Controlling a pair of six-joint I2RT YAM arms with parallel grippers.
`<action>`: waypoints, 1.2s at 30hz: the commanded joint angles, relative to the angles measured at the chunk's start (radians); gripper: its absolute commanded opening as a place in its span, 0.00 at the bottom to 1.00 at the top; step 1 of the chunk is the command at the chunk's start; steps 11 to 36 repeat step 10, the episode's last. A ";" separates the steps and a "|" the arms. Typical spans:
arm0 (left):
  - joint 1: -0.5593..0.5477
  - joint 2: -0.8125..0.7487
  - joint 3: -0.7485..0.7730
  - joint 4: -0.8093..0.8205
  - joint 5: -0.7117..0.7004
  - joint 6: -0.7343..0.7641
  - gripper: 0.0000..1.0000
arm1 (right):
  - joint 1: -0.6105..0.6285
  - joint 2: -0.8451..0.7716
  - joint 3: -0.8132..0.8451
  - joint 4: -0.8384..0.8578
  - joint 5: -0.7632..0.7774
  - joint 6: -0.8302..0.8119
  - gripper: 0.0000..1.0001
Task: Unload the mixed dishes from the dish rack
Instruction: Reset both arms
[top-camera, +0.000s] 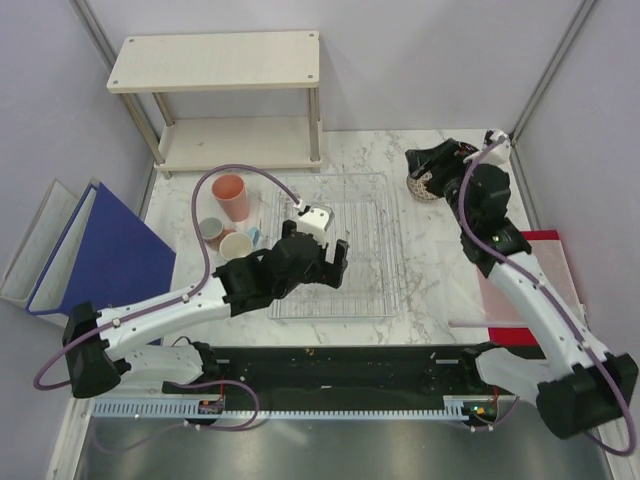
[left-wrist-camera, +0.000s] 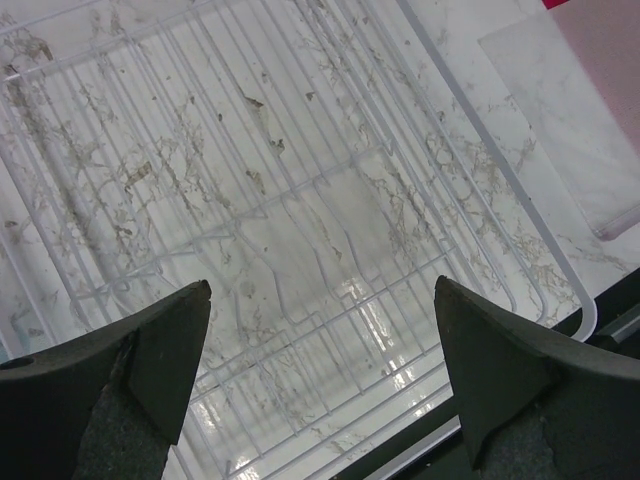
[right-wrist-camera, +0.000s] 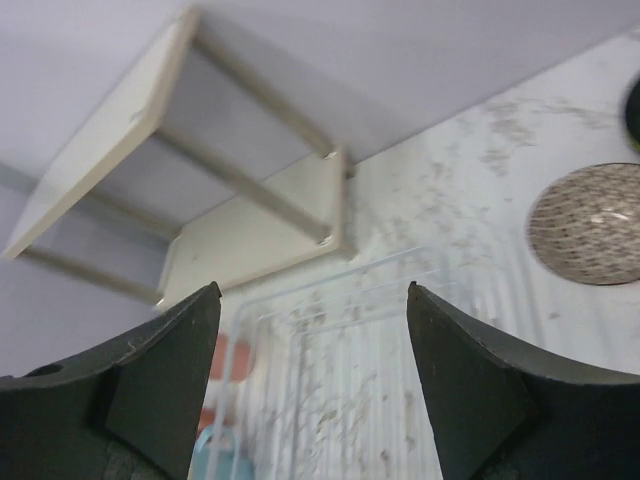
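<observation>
Left gripper (left-wrist-camera: 320, 300) is wide open over the rack (top-camera: 372, 225), right gripper (right-wrist-camera: 312, 300) is wide and empty too, near the bowl (right-wrist-camera: 590, 222) just beside the rack.

Bright, even overhead light; soft shadows, white glare on the marble tabletop (left-wrist-camera: 370, 298); right wrist view slightly blurred.

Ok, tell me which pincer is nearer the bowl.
Right. The right pincer hovers close beside the bowl; the left pincer hangs over the rack, well off to the bowl's left.
</observation>
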 joint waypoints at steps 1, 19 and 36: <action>-0.003 0.043 0.068 -0.039 0.010 -0.136 0.99 | 0.139 -0.187 -0.118 0.003 0.044 -0.131 0.83; -0.003 0.041 0.050 -0.038 0.023 -0.151 0.99 | 0.215 -0.396 -0.274 -0.097 0.041 -0.217 0.84; -0.003 0.041 0.050 -0.038 0.023 -0.151 0.99 | 0.215 -0.396 -0.274 -0.097 0.041 -0.217 0.84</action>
